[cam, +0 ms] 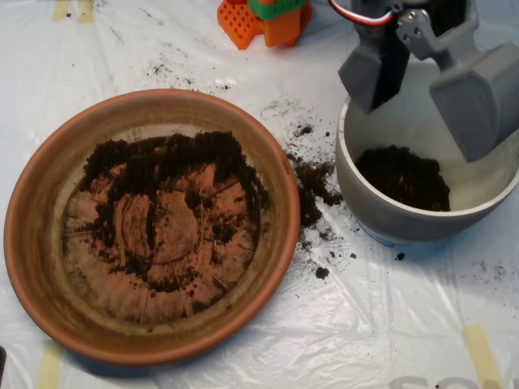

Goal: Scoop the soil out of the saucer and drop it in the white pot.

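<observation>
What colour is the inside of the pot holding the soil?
Cream-white inside the white pot, with dark soil at the bottom; seen in the overhead view.

Grey two-shelled scoop on a dark arm
The scoop (422,77) has two smooth, matte grey plastic shells, one darker and narrower, one paler and broader, joined by a light grey bracket (415,27); red and white cables (357,12) loop behind it

The saucer (32,243) looks matt, rough terracotta, the white pot (389,219) smooth and glazed, the gripper (422,85) matt grey plastic.
</observation>
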`<state>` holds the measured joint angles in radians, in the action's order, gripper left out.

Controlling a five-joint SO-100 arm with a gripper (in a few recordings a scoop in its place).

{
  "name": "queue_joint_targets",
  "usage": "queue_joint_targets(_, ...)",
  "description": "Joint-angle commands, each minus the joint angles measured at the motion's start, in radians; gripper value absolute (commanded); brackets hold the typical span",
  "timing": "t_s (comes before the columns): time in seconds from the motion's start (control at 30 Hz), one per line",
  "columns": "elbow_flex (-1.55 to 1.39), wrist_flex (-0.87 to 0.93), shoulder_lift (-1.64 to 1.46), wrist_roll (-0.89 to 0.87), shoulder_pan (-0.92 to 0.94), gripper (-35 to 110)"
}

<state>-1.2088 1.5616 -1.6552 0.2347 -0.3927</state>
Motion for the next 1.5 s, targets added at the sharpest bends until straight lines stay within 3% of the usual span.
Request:
queue_joint_targets(0.0, -0.002, -0.018, -0.13, -0.025, 0.014, 41)
queue_joint_targets(0.13, -0.137, -0.089, -0.308, -0.091, 0.064, 41)
queue_joint_targets(0.47, -0.887, -0.39, -0.888, -0.034, 0.156, 46)
queue_joint_targets(0.73, -1.322, -0.48, -1.325, -0.017, 0.207, 45)
queue_joint_targets(0.97, -1.565, -0.442, -1.671, -0.017, 0.236, 34)
queue_joint_targets(1.2, -1.654, -0.446, -1.692, -0.009, 0.233, 16)
queue_joint_targets(1.47, -1.746, -0.514, -1.692, -0.051, 0.187, 7)
